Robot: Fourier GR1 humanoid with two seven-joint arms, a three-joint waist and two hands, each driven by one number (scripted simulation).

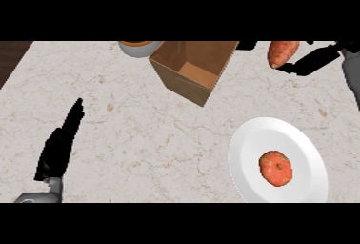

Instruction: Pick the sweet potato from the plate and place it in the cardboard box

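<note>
The orange sweet potato [282, 53] is at the top right, just right of the open cardboard box [193, 66]. My right hand [309, 60] is curled round it, with black fingers showing on both sides of it. The sweet potato is off the white plate [304, 143], which lies at the lower right. My left hand [60, 143] rests open at the lower left, fingers straight and pointing up, far from the box and the plate.
A round orange-red vegetable [275, 167] lies on the plate. A bowl [138, 47] stands at the top edge, left of the box. A dark strip [10, 57] borders the counter at the upper left.
</note>
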